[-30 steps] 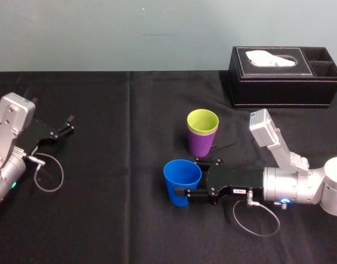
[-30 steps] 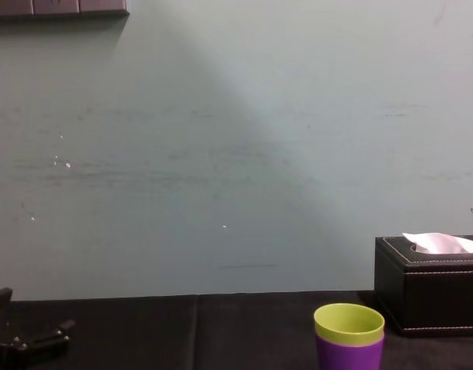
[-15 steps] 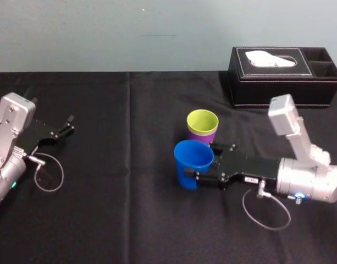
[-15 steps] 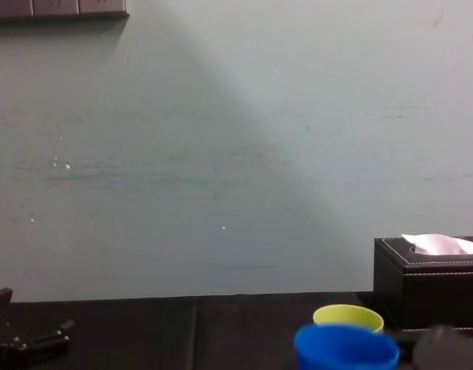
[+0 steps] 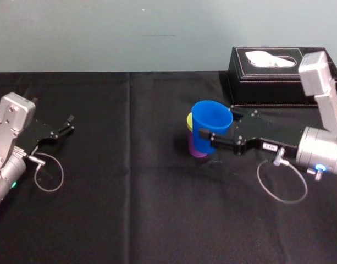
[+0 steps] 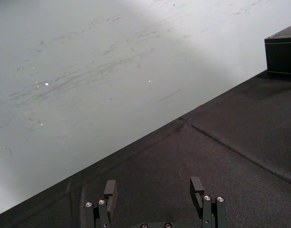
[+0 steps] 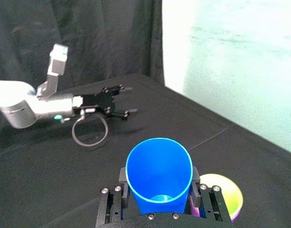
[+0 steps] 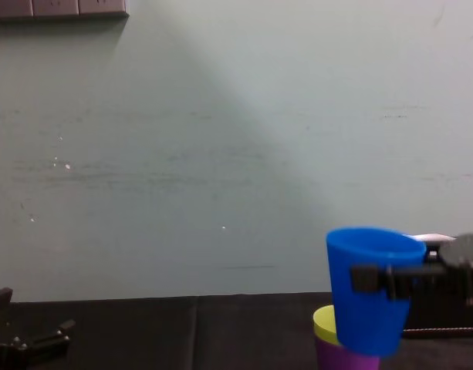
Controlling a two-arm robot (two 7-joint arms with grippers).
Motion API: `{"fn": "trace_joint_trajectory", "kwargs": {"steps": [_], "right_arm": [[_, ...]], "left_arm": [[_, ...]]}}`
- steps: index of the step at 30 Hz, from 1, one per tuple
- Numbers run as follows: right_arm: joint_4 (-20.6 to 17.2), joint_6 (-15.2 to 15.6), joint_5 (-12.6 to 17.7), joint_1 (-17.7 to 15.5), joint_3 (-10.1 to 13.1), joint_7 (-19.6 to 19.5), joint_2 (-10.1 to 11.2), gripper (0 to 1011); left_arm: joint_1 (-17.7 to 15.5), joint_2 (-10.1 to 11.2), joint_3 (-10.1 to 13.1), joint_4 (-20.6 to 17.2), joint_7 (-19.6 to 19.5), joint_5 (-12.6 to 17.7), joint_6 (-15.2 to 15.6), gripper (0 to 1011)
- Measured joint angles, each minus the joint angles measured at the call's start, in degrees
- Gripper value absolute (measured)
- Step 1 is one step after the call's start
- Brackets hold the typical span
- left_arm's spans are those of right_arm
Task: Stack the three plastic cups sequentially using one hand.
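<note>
The black-clothed table (image 5: 130, 192) bears a purple cup (image 5: 194, 149) and tissue box (image 5: 267, 88).

blue cup (image 5: 211, 124) is hanging upright off the table, right gripper (image 5: 211, 137) clamping its sides, just in front of yellow-green cup (image 8: 323, 324), which is sitting nested in purple cup (image 5: 194, 149).

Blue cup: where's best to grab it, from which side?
Blue cup: mid-wall below the rim, fingers on opposite sides, level from the robot's right, as the right gripper holds it. Upright and tapered, its base is free to enter the yellow-green cup. Left gripper parked far left.
</note>
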Motion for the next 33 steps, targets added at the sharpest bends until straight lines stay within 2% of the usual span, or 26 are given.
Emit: {"fn": "trace_joint_trajectory", "kwargs": {"steps": [7, 17, 33], "right_arm": [[1.6, 1.3, 0.2, 3.6, -0.1, -0.3, -0.9, 730], [7.8, 2.6, -1.6, 9.9, -3.2, 1.0, -3.8, 730], [13.7, 2.1, -3.3, 12.9, -5.0, 1.9, -5.8, 731]], "left_arm": [[0.0, 0.0, 0.0, 0.0, 0.0, 0.0, 0.0, 1011], [0.0, 0.0, 0.0, 0.0, 0.0, 0.0, 0.0, 1011], [0.0, 0.0, 0.0, 0.0, 0.0, 0.0, 0.0, 1011]]}}
